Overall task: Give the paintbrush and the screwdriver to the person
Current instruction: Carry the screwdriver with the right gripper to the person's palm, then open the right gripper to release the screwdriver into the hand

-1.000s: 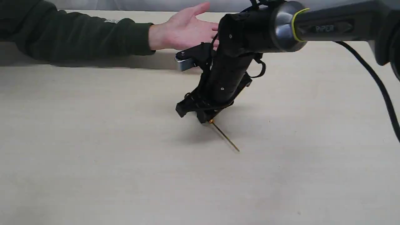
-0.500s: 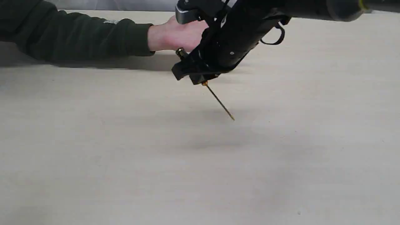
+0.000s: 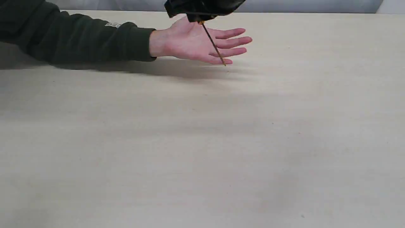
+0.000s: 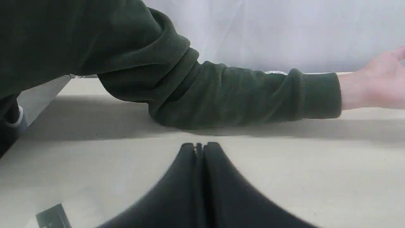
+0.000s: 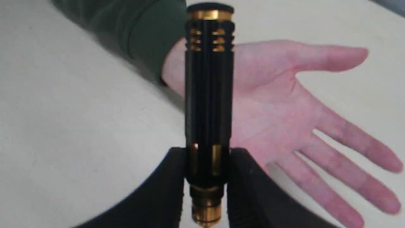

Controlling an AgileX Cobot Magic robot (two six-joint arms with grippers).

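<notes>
Screwdriver (image 5: 208, 95) seen clamped by right gripper (image 5: 207, 158) near collar end of handle, poised over open palm of person (image 3: 190, 42). Judged light, rigid, slippery-handled; fluted handle best gripped. Left gripper (image 4: 198, 148) seen closed, empty. Paintbrush not seen.

Low left wrist view faces across table (image 3: 202, 158); all views share the person (image 3: 186, 42).

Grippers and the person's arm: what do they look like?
Left gripper and right gripper: matte black fingers, broad at the base, tapering to blunt tips, no markings visible. Hand: bare, light-skinned. Sleeve: dark green fleece with a small white label.
</notes>
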